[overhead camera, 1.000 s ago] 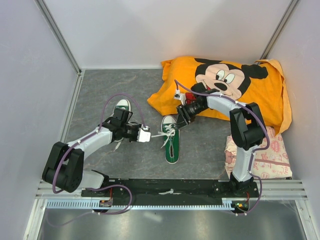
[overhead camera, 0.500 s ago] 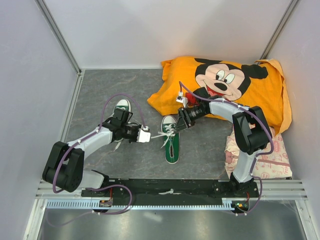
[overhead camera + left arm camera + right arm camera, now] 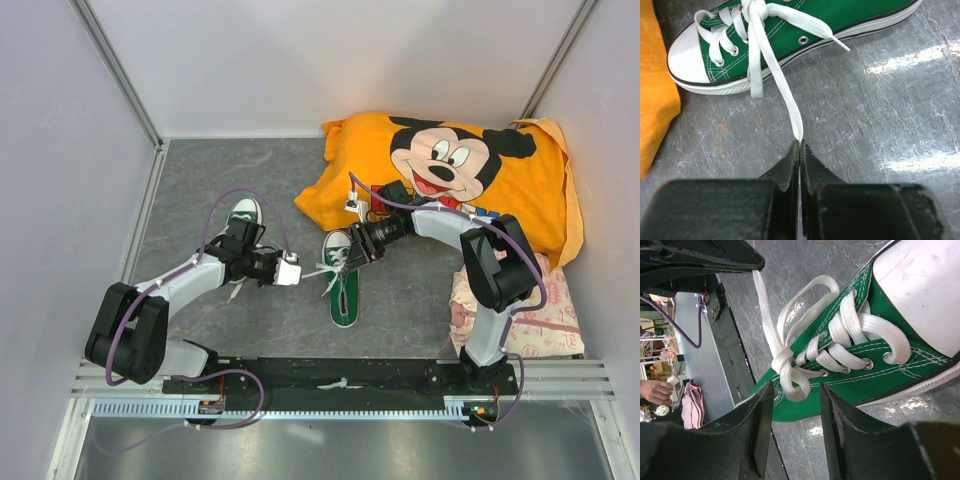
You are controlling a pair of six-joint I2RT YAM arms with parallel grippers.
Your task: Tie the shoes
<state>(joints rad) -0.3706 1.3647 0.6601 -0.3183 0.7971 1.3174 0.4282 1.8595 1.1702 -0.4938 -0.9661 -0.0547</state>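
Left claw (image 3: 799, 150) is clenching the tip of one lace (image 3: 781, 90) low over the surface (image 3: 880, 130), drawing it sideways off the shoe (image 3: 805, 22). I'm reading that as holding tension so the crossing isn't slackening. The shoe is lying mid-surface between the arms, toe pointing away from the bases. Right claw (image 3: 796, 395) is hanging released over the tongue, jaws straddling the crossed laces beside a standing loop, probably lining up to pinch that loop. Can't tell if it's touching. Judging by that: first cross done, bow not yet. Risk: over-pulling drags the light shoe. Second shoe (image 3: 245, 212) is sitting farther left, partly under the left arm, laces mostly hidden. Orange cloth (image 3: 450, 170) is lying beyond, just beside the toe cap.
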